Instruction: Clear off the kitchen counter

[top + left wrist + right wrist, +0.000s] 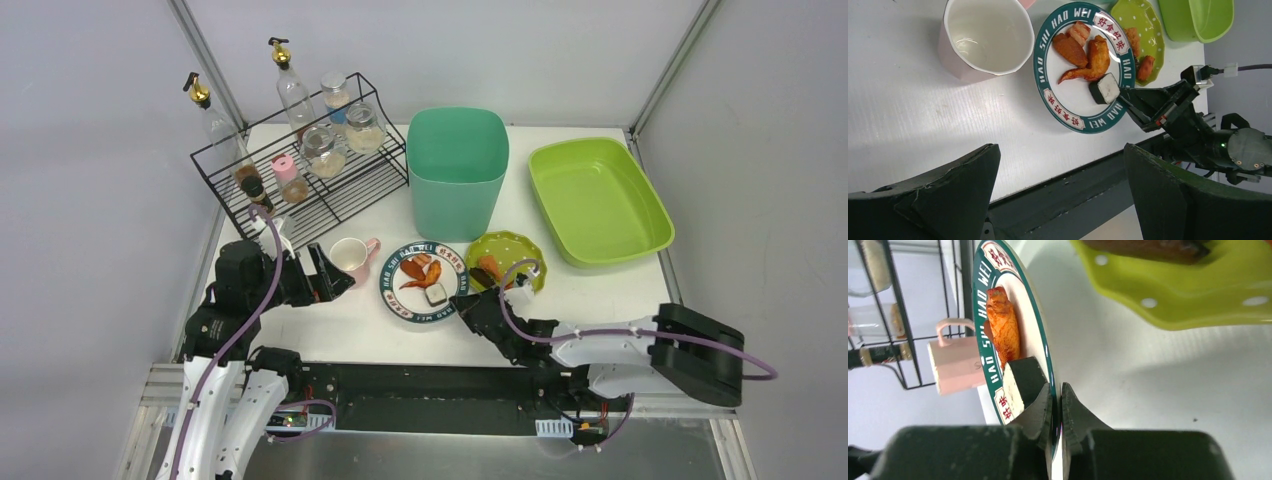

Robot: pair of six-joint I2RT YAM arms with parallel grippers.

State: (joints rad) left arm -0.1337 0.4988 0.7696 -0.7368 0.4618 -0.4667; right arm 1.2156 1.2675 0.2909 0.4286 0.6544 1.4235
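Pinching the plate rim: R arm on, L arm idle

White kitchen counter fills the mid of the top view, arm bases along its near edge, and everything below sits on it. Black wire rack w/ jars & bottles is at far left. Teal bin stands upright at far centre, just beside the rack. Lime-green tray is at far right, apart from the bin.

Round plate, teal rim w/ lettering, sits near centre front. R gripper is closed tight on its near-right rim, one finger above and one below the edge. Small green dish w/ brown food bits is just right of the plate, close by the R fingers.

Pink mug stands upright just left of the plate. L gripper hangs beside it, jaws spread wide, nothing btwn them.

On the plate: orange chicken wing near the middle. Small black & white block lies right by the gripped rim.
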